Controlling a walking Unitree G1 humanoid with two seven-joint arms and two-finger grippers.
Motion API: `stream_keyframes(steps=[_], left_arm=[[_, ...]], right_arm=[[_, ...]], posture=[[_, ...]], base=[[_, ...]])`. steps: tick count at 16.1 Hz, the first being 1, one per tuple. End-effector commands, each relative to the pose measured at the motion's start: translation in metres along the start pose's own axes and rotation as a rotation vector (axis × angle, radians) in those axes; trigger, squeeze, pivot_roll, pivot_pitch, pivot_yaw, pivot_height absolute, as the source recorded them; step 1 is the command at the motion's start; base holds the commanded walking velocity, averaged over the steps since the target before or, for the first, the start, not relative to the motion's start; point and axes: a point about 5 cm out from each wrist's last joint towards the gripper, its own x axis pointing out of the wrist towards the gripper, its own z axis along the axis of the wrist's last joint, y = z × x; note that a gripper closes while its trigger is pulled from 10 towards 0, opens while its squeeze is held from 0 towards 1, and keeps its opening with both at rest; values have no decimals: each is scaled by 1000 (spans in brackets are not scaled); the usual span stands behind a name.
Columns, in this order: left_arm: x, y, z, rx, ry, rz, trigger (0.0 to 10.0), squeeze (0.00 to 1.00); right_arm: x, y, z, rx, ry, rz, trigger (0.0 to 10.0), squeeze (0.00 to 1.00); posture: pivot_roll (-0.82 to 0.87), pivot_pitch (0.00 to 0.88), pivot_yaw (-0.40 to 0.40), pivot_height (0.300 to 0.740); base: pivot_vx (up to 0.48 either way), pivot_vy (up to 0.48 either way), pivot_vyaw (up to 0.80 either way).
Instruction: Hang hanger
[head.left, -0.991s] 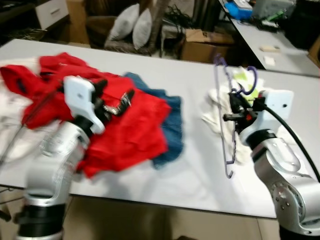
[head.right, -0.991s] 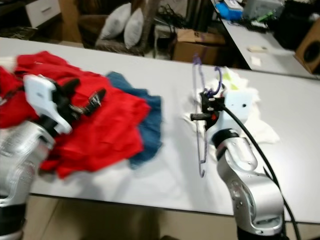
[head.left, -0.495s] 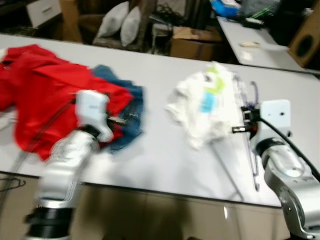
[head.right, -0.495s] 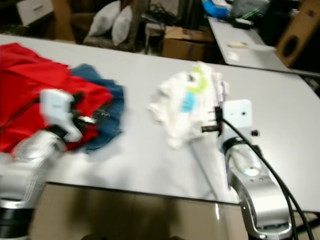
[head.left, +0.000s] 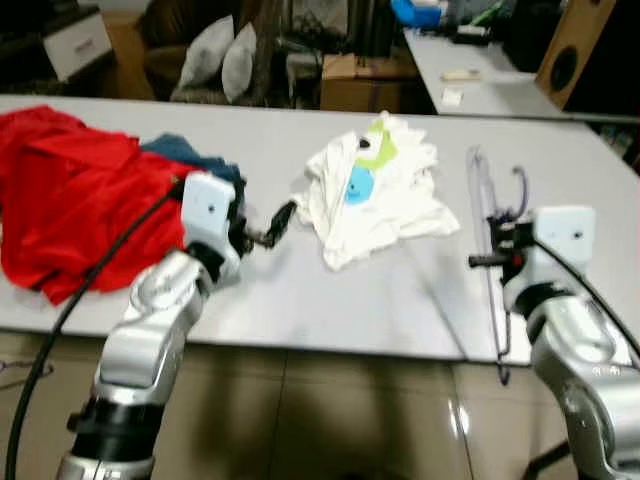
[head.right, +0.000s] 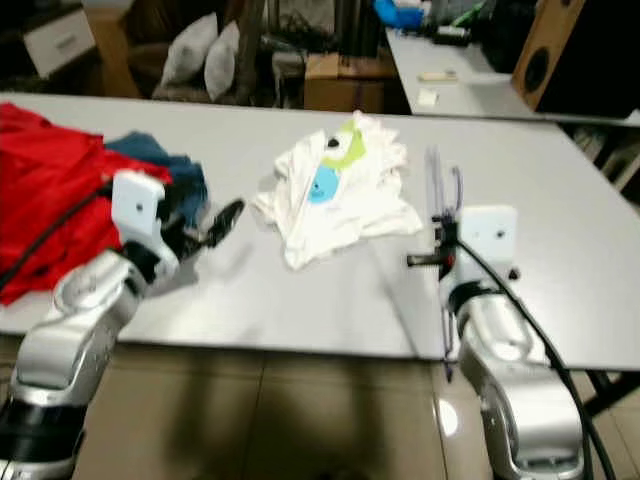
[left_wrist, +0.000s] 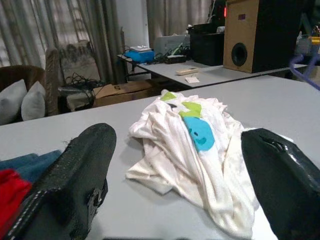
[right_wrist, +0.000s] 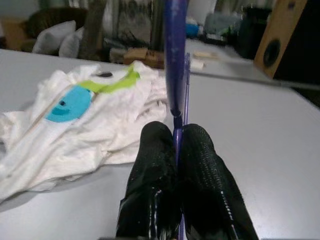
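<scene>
A purple wire hanger (head.left: 497, 330) stands upright above the right end of the white table (head.left: 330, 300), its hook pointing back toward me. My right gripper (head.left: 492, 243) is shut on it; in the right wrist view the two black fingers (right_wrist: 200, 165) pinch the purple hanger (right_wrist: 175, 60) between them. My left gripper (head.left: 268, 228) is open over the table's middle, pointing at a crumpled white shirt (head.left: 375, 190) with a blue and green print. In the left wrist view the white shirt (left_wrist: 165, 130) lies just beyond the spread fingers (left_wrist: 75, 185).
A red garment (head.left: 70, 200) and a blue one (head.left: 185, 155) lie at the table's left end. Behind stand a second table (head.left: 470, 85), a brown speaker (head.left: 575, 50), a cardboard box (head.left: 360, 85) and pillows (head.left: 225, 60). Tiled floor lies below the near edge.
The whole view has swung right, so the clothes sit further left in the picture. My right gripper still holds the hanger. My left gripper now points at the white shirt instead of the red garment.
</scene>
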Motion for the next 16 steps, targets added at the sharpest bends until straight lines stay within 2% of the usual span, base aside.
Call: stream_keyframes(steps=[1,5,7,8,12,14,16], left_arm=[[-5,8,-2,21,17,21,10000,0],[-6,24,-4,20,23,75,10000,0],[-8,25,-8,9,56,72,10000,0],[-10,24,-9,11,63,63,10000,0],[-15,26,-11,9,53,54,10000,0],[-13,25,-14,15,34,75,10000,0],[-9,17,-11,5,19,68,10000,0]], right_arm=[[1,7,5,-18,-29,35,10000,0],[6,3,9,-156,-65,-59,10000,0],[10,-3,12,-266,-83,-121,10000,0],[11,-4,11,-280,-85,-136,10000,0],[10,1,6,-216,-77,-137,10000,0],[9,-2,1,-200,-54,-151,10000,0],[8,-8,-3,-149,-32,-154,10000,0]], posture=[[-13,0,-23,740],[-5,0,-31,740],[4,0,-31,740],[8,0,-24,740],[-5,0,-12,740],[-6,0,-14,740],[9,0,-21,740]], base=[[0,480,0],[0,480,-400],[0,0,0],[0,0,0],[0,0,0],[0,0,0],[122,0,-231]])
